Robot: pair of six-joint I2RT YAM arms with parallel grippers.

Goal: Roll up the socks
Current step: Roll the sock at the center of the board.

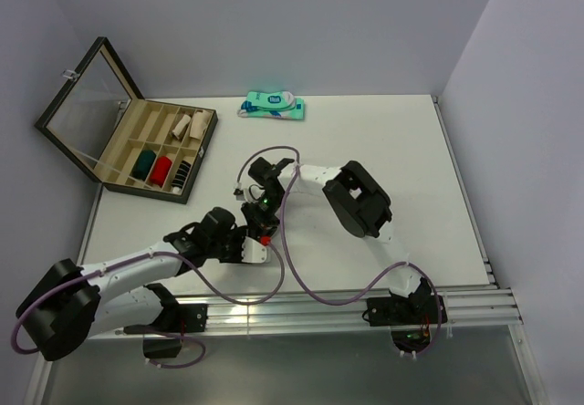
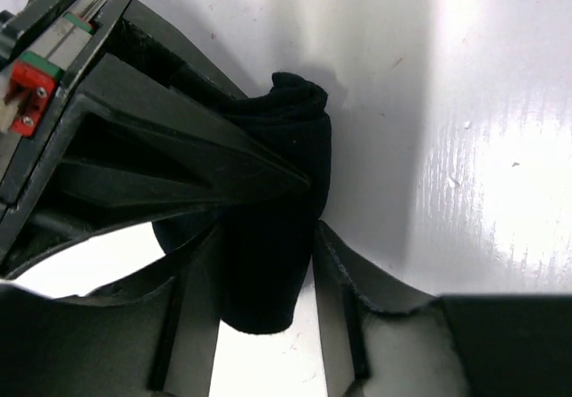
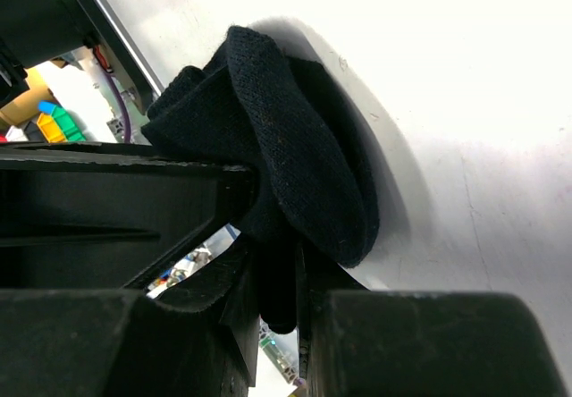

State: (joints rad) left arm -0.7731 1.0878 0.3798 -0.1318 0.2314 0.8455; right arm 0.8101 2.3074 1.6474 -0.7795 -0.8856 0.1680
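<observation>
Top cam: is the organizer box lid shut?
No, the lid of the organizer box stands open, tilted back to the left, with the compartments exposed.

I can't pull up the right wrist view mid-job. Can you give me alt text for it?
The right claw is shut on a bunched dark sock, with the folded fabric bulging out above its two black fingers. Behind the sock lies the bare white table.
</observation>
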